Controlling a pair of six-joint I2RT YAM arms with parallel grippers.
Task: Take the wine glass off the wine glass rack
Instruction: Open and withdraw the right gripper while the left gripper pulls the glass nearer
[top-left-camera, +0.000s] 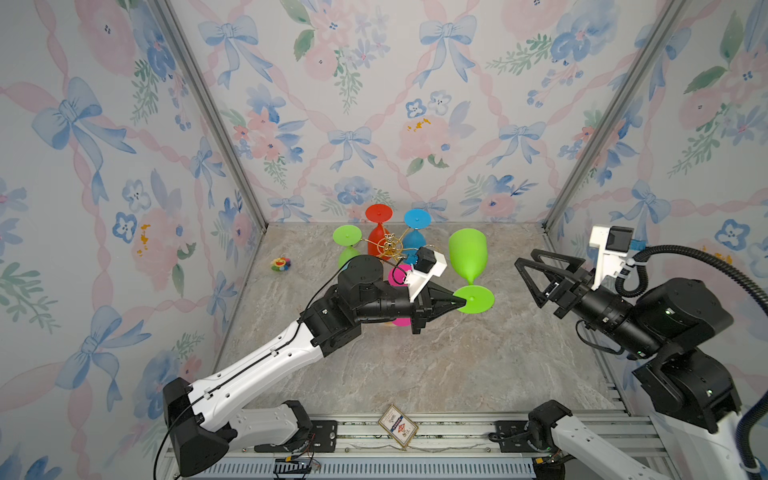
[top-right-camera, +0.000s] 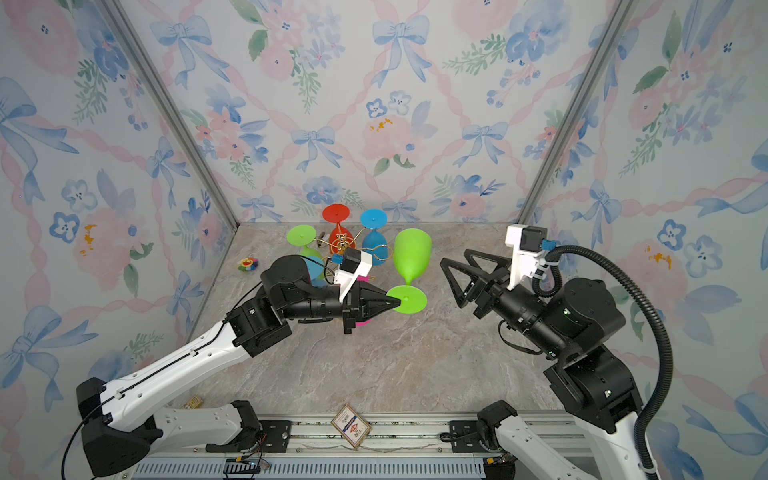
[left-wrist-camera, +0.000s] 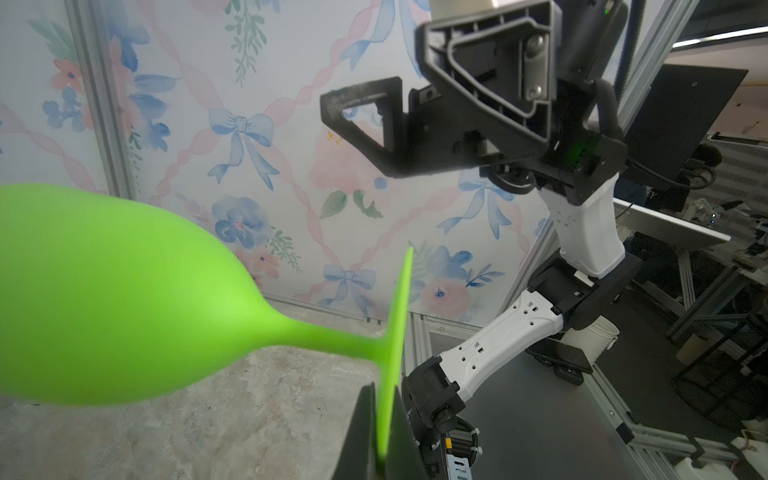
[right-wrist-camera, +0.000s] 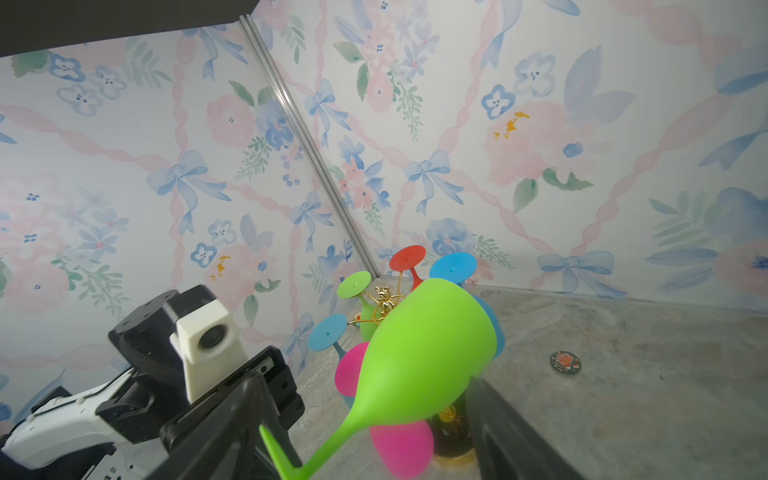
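Relation of the grippers to the wine glass. We found the green wine glass (top-left-camera: 467, 253) clear of the wine glass rack (top-left-camera: 390, 246), carried in the air just to the rack's right and above the marble tabletop (top-left-camera: 415, 365). The remaining glasses (top-left-camera: 378, 237) hung upside down from the gold arms.

The left gripper (top-left-camera: 457, 305) was closed flat on the rim of the glass's round foot. In the left wrist view the foot stood edge-on, pinched between the two fingers. The glass's long axis ran crosswise to that gripper's reach: foot toward the front of the cell, stem and bowl pointing toward the back wall. In the right wrist view the bowl also tilted upward.

The right gripper (top-left-camera: 528, 282) stood with its jaws wide and held nothing. It lay to the right of the glass with a plain gap between them, and its opening faced the stem and bowl. In its own wrist view the bowl showed between the two fingers, so we judged it aimed at the glass though not touching it.

We judged the removal itself done. The next move, whether setting the glass down or passing it across, would depend on this sideways axis. The left arm, which held the foot, was the nearer one.
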